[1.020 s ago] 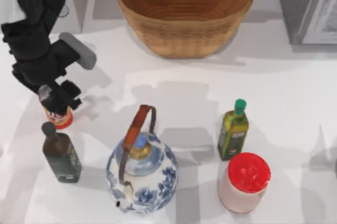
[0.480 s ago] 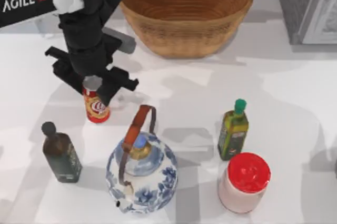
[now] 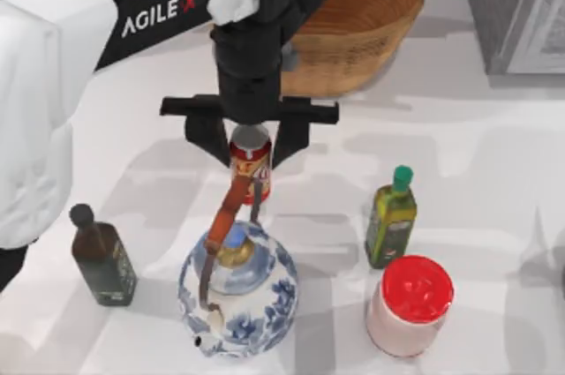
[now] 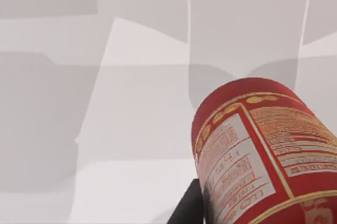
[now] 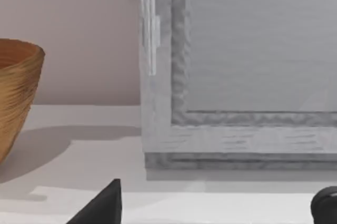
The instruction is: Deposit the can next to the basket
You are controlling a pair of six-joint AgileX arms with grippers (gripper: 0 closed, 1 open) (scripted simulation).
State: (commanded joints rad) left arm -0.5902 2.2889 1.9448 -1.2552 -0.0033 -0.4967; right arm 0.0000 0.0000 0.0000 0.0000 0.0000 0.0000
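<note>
The can (image 3: 251,161) is red with a silver top and stands upright between the fingers of my left gripper (image 3: 250,141), which is shut on it. It is at the table's middle, just behind the teapot's handle and in front of the basket (image 3: 362,26). The tan woven basket sits at the back, partly hidden by my left arm. In the left wrist view the can's (image 4: 258,150) red label is seen close up, with white table beyond it. My right gripper (image 5: 213,216) is parked at the right, its dark fingertips (image 5: 100,207) wide apart, with the basket's wall (image 5: 16,87) far off.
A blue-and-white teapot (image 3: 238,291) stands at the front middle. A dark bottle (image 3: 102,258) is at the front left. A green-capped oil bottle (image 3: 391,216) and a white jar with a red lid (image 3: 410,306) stand at the front right. A grey framed cabinet (image 3: 516,4) fills the back right corner.
My left arm has carried the can from the table's left side rightward to the middle, ending behind the teapot. The gripper has stayed shut on it.
</note>
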